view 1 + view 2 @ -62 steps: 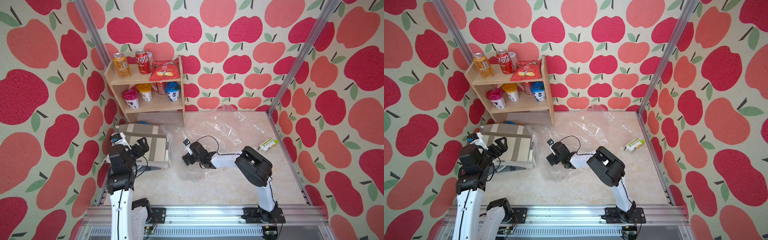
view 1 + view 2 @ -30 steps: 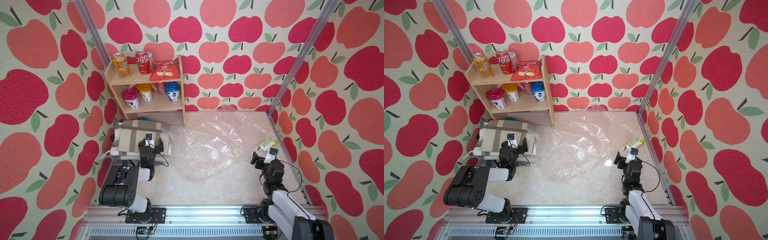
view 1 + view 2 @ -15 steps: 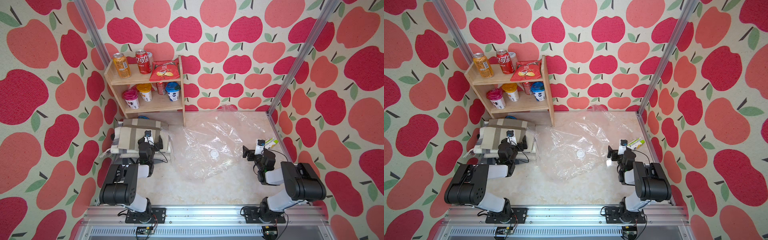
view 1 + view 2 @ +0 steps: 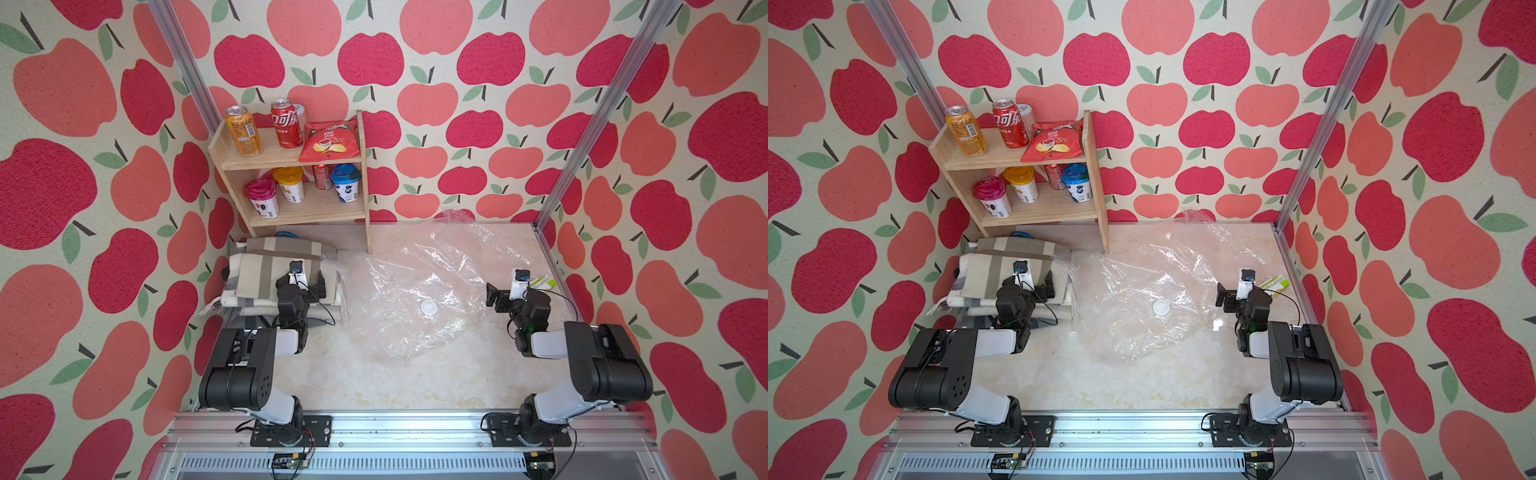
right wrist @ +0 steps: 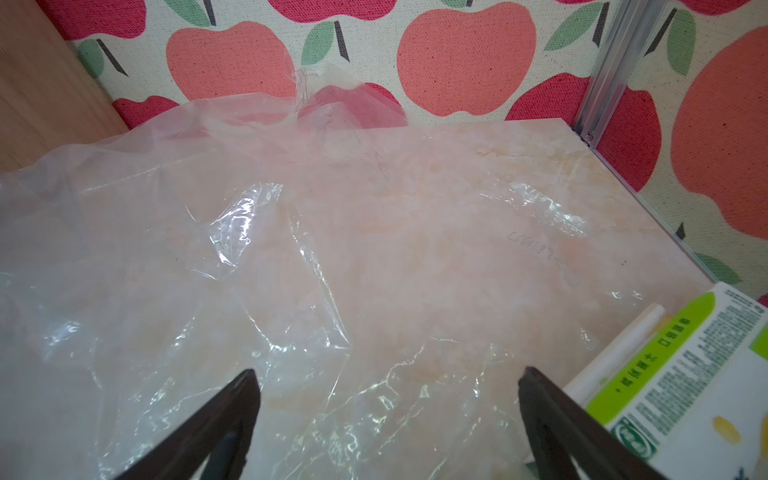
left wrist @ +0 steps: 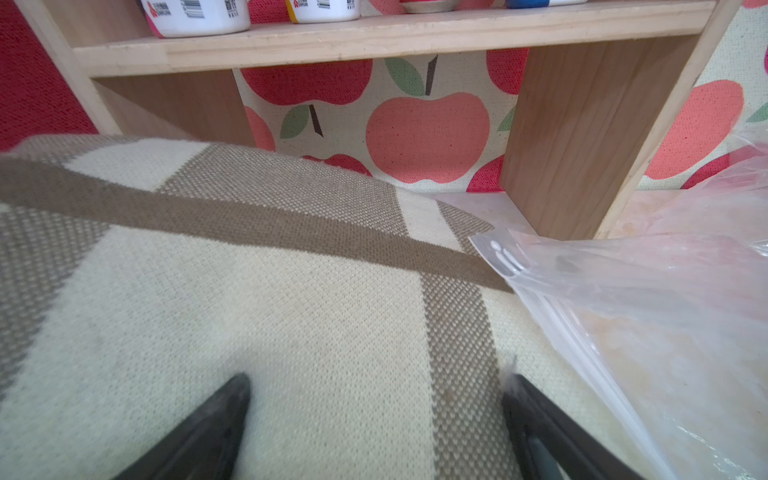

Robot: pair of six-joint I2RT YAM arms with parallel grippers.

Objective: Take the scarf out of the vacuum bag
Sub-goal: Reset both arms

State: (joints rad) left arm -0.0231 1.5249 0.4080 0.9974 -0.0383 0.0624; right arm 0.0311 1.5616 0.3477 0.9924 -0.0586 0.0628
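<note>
The scarf (image 4: 259, 274) is lying folded outside the vacuum bag (image 4: 415, 332), on the surface (image 4: 374, 382) below the shelf (image 4: 291, 212). The bag is lying crumpled mid-surface, valve cap (image 4: 429, 308) facing up, one corner overlapping the scarf. My left jaws are standing spread over the scarf. My right jaws are standing spread over the bag's edge, beside a carton (image 5: 681, 374).

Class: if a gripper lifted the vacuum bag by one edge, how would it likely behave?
The vacuum bag looks thin and crumpled, so it would probably droop rather than hold its shape. Mostly flat and see-through, it is likely very light. Its glossy film may slip in a pinch.
</note>
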